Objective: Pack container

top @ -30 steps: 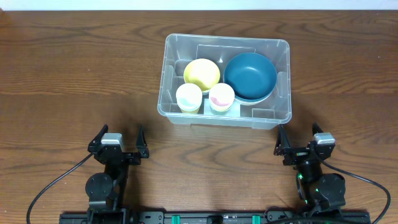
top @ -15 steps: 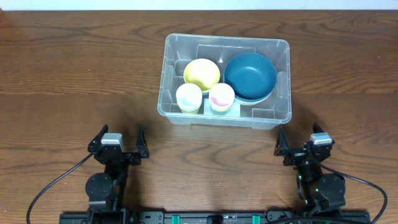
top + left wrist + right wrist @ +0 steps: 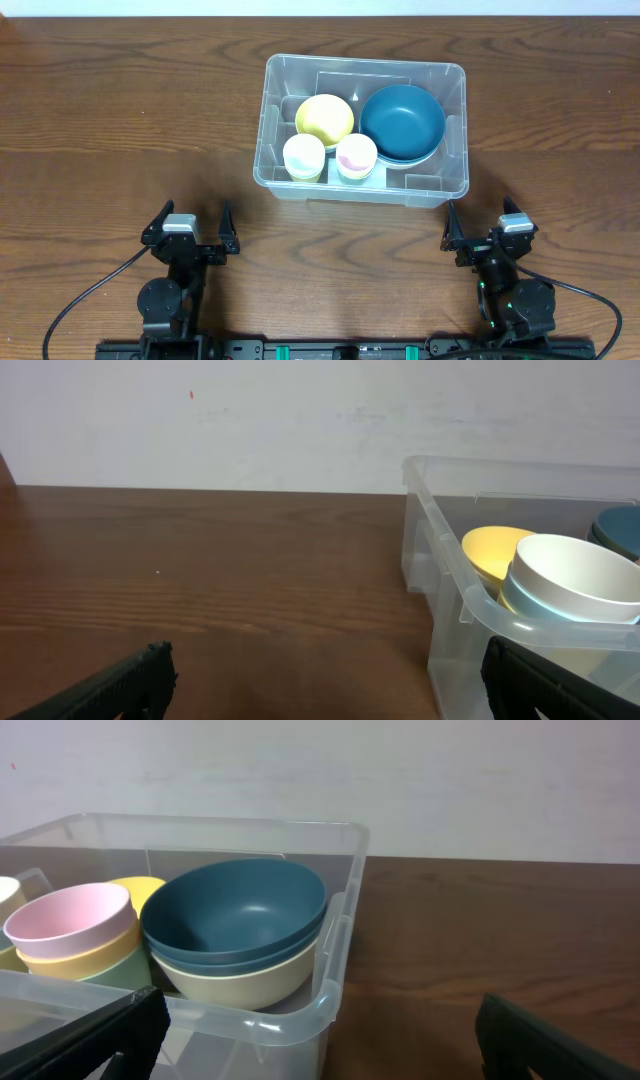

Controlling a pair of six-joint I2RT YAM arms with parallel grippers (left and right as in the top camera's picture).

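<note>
Though overhead shows one blue bowl (image 3: 402,122) in the container (image 3: 365,62), right wrist reveals cream bowl (image 3: 250,985) beneath, fingers (image 3: 157,226) all parted.

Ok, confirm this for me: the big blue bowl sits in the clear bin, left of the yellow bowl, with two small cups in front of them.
Not quite. The blue bowl sits right of the yellow bowl, not left, as the overhead view shows. The rest holds: both are in the clear bin, with a pale cup and a pink cup in front of them.
</note>
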